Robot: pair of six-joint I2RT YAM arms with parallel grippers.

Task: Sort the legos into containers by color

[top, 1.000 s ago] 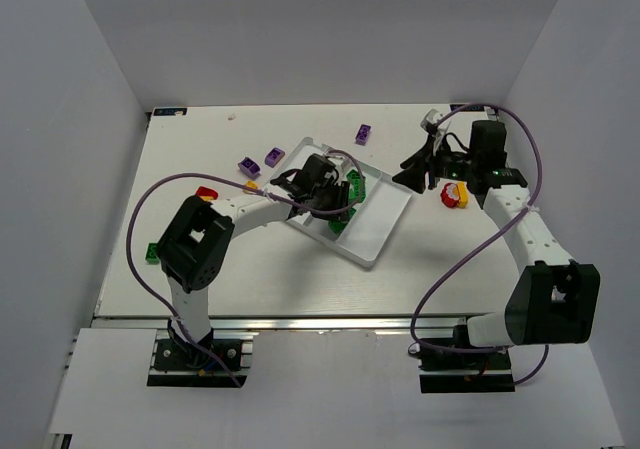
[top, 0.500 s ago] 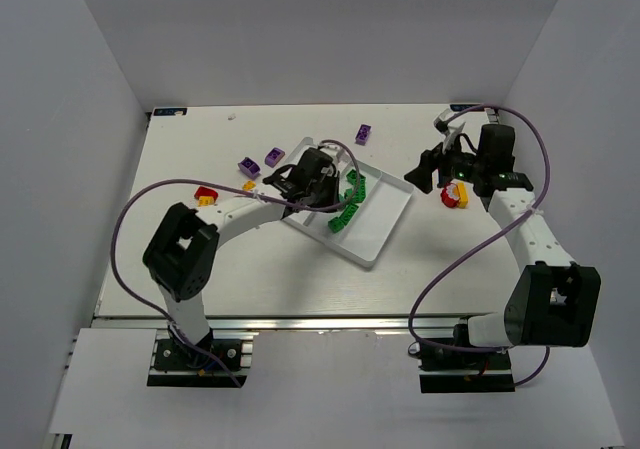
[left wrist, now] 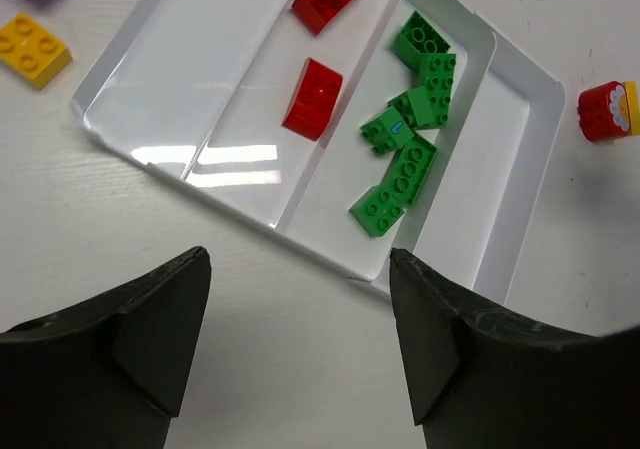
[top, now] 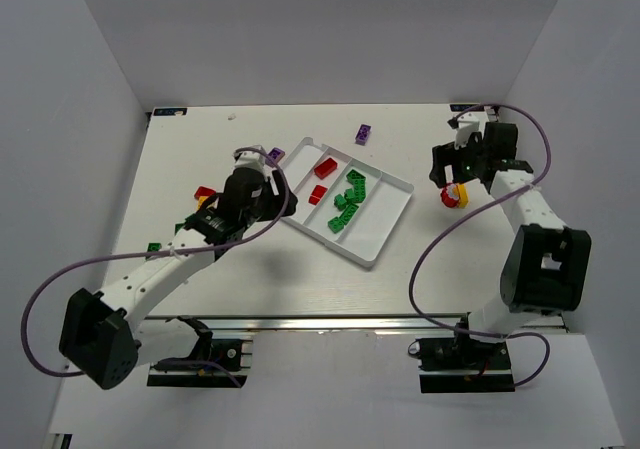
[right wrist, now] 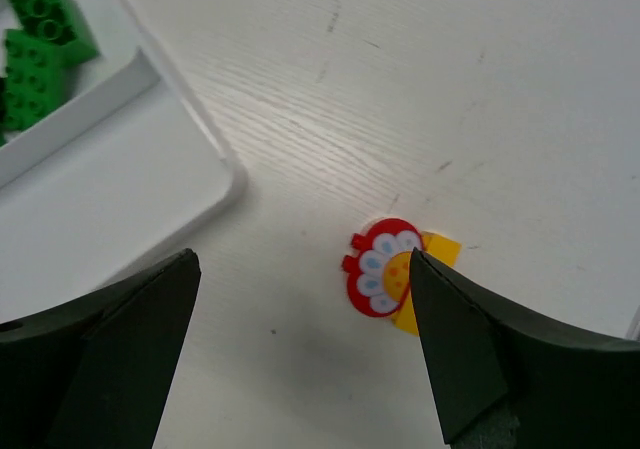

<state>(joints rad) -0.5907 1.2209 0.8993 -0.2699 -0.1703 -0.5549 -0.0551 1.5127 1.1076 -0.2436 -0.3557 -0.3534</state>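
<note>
Your left claw [left wrist: 297, 264] stands wide and empty above the counter [left wrist: 250, 349], just off the tray [left wrist: 170, 79]. Two red legos [left wrist: 314, 95] lie in one compartment, and the green ones [left wrist: 408, 159] are bunched in the next (touching each other). Your right claw [right wrist: 302, 269] is wide too, holding nothing, over a red-and-yellow piece [right wrist: 386, 269] near the tray's corner. A purple lego [top: 362, 133] and a yellow one [left wrist: 33, 47] lie loose on the counter.
</note>
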